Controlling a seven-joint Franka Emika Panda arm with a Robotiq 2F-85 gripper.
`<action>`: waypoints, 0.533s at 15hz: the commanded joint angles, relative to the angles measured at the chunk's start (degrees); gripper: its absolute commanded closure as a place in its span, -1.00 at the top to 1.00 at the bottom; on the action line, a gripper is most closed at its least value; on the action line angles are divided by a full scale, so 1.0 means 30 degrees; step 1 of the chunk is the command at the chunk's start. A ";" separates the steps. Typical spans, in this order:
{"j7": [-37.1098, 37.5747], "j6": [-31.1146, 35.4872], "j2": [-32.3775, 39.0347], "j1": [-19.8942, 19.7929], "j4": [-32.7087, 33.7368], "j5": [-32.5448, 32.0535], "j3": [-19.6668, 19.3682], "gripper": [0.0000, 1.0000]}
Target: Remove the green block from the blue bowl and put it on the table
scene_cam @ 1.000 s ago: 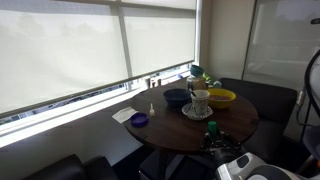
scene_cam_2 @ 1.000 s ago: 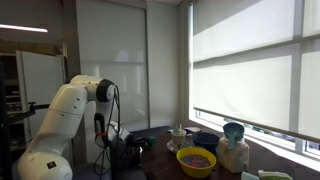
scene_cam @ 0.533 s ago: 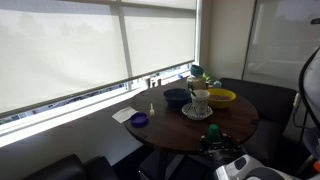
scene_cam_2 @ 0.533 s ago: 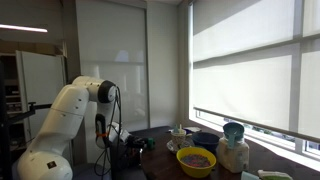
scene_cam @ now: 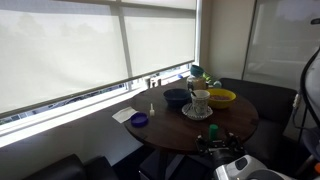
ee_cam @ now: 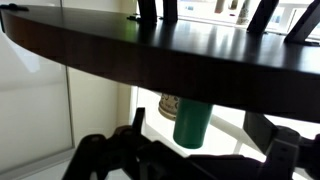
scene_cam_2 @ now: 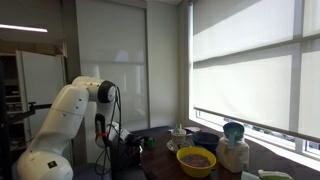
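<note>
The tiny green block (scene_cam: 212,128) stands on the round brown table (scene_cam: 165,125) near its front edge, well away from the navy blue bowl (scene_cam: 176,97). My dark gripper (scene_cam: 215,139) is just in front of the block at the table's rim. The wrist view seems upside down. There the table (ee_cam: 120,50) is a dark band across the top. The green block (ee_cam: 193,118) shows between the spread fingers (ee_cam: 112,150), touching neither. My gripper (ee_cam: 192,142) is open. In an exterior view the white arm (scene_cam_2: 70,118) reaches down to the gripper (scene_cam_2: 140,146).
A yellow bowl (scene_cam: 221,97), a cup on a plate (scene_cam: 200,103), a small purple dish (scene_cam: 139,120) and a white napkin (scene_cam: 123,114) also sit on the table. A jar with a teal cup on top stands at the back. Dark seats surround the table; windows lie behind.
The green block stays at the same spot near the front edge. The dark gripper beside it looks wider open than before. Nothing else on the table has moved.
</note>
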 commanded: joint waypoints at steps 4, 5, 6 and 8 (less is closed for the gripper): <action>0.0190 -0.2583 -0.1569 0.0571 -0.0412 0.0260 0.0028 1.00; 0.0267 -0.2921 -0.1961 0.0568 -0.0509 0.0267 0.0103 1.00; 0.0272 -0.3118 -0.2658 0.0495 -0.0741 0.0240 0.0211 1.00; 0.0597 -0.2620 -0.4358 0.0100 -0.1318 0.0445 0.0471 1.00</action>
